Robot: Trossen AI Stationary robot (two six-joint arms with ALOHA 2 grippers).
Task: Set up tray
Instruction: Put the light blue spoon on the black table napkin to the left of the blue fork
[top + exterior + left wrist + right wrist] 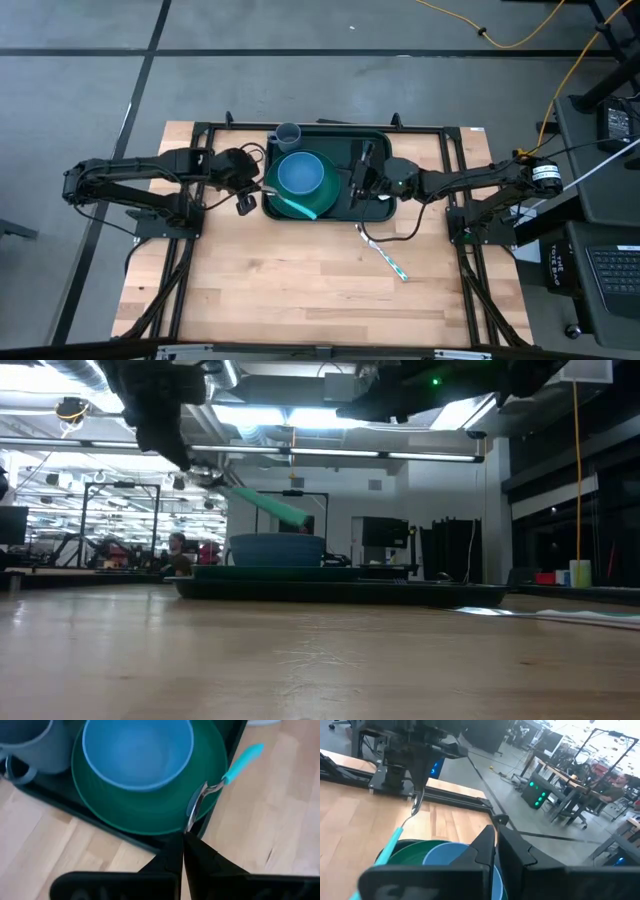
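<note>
Wooden table (300,280) bears the tray (375,207); left tool (244,204) at its edge pinches a spoon (290,207).

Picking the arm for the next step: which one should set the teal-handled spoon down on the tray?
Left. The left gripper is shut on the spoon, holding it over the green plate on the tray. The right gripper sits above the tray's right side, holding nothing visible.

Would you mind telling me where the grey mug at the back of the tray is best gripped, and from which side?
Probably by the rim of the grey mug, from straight above. It stands upright with its mouth open upward in the tray's back left corner. The green plate and blue bowl crowd its front, and the left gripper, shut on a spoon, sits nearby.
</note>
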